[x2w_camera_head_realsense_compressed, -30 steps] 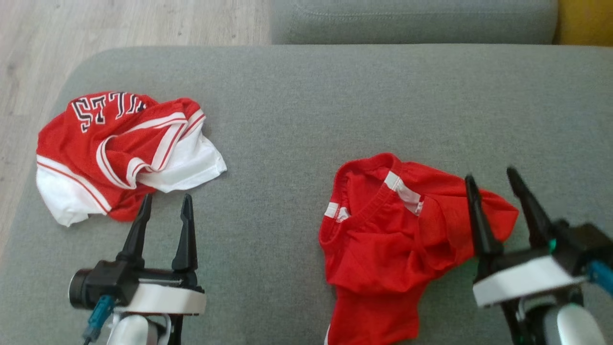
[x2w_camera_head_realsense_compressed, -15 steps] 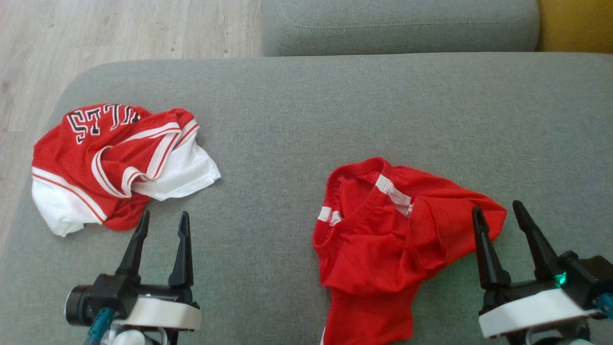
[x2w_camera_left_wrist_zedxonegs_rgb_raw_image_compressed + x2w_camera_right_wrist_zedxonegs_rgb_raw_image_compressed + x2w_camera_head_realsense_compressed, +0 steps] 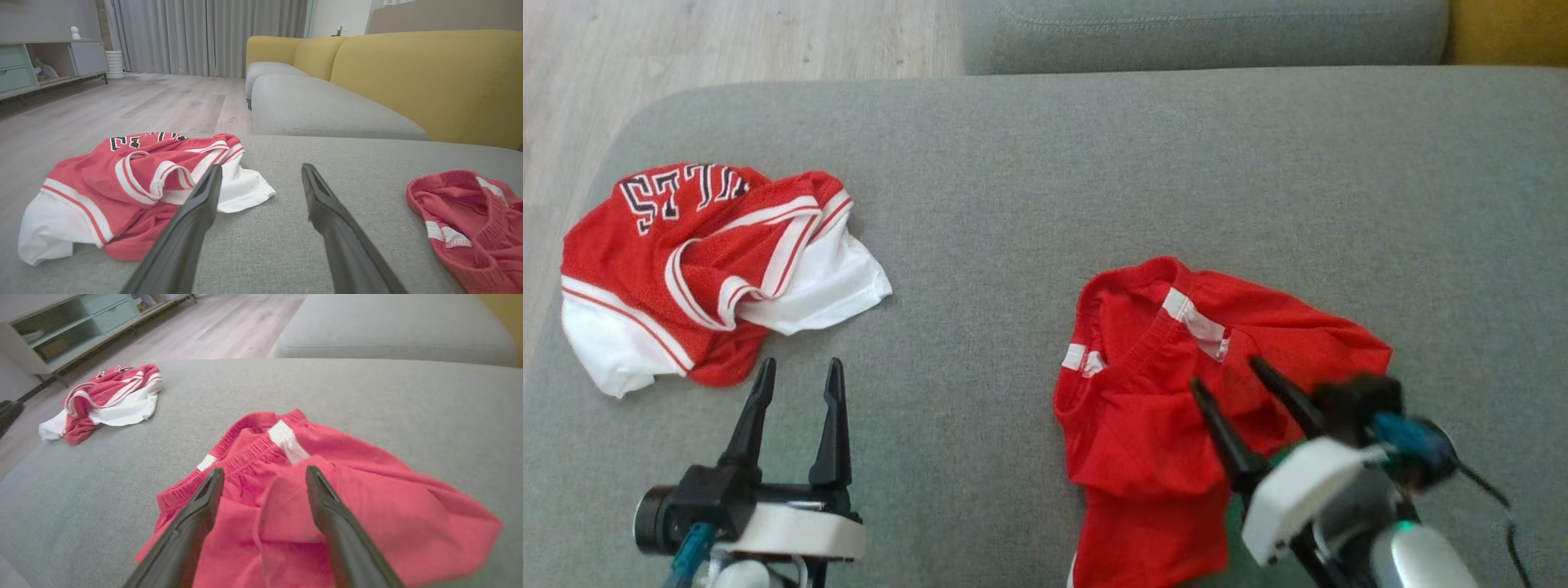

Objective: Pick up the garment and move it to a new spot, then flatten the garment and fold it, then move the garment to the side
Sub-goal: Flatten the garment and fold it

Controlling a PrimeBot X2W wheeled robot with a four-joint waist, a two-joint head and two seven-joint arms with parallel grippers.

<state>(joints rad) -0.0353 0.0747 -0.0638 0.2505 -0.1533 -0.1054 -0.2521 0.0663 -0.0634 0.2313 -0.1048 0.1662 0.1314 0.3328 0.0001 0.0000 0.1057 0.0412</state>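
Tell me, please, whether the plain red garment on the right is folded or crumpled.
Crumpled: the red garment lies bunched on the grey cushion, its elastic waistband curved and its cloth heaped in uneven wrinkles.

Surface: wide grey fabric cushion (image 3: 1045,163), rounded corner at far left, wood floor (image 3: 727,41) beyond | On it, left: crumpled red-and-white jersey (image 3: 686,261) with black lettering, near the left edge | On it, right of centre: rumpled red shorts (image 3: 1135,441), white stripes at the elastic waistband, well apart from the jersey
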